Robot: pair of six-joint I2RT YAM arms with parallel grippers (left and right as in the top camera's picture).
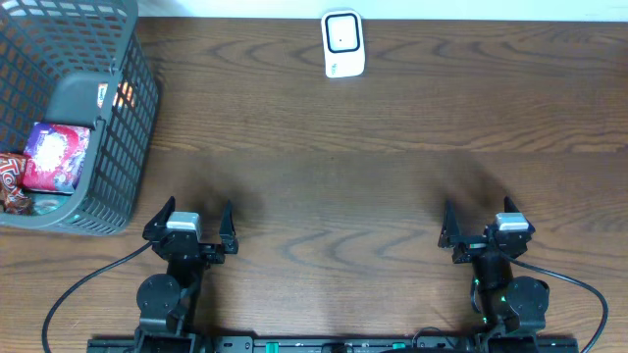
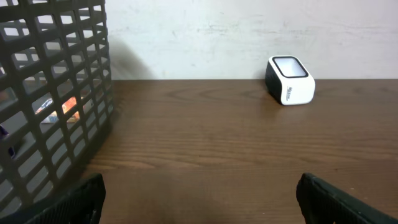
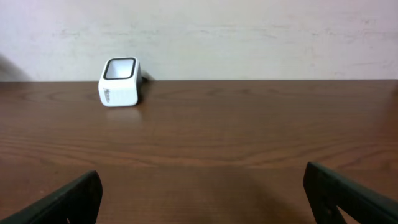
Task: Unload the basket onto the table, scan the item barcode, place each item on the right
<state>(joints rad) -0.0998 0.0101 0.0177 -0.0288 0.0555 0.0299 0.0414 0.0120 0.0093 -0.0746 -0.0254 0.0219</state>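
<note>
A white barcode scanner (image 1: 343,44) with a dark window stands at the far middle of the wooden table; it also shows as the scanner (image 2: 290,81) in the left wrist view and the scanner (image 3: 119,83) in the right wrist view. Packaged items lie in a grey mesh basket (image 1: 128,127) at the left: a purple packet (image 1: 56,155) and a red one (image 1: 10,181). My left gripper (image 1: 196,208) (image 2: 200,190) is open and holds nothing, near the front edge beside the basket. My right gripper (image 1: 478,208) (image 3: 202,183) is open and holds nothing too, at the front right.
The basket wall (image 2: 56,93) fills the left of the left wrist view, with an orange glint of packaging behind the mesh. A pale wall runs behind the table's far edge. Bare wood lies between both grippers and the scanner.
</note>
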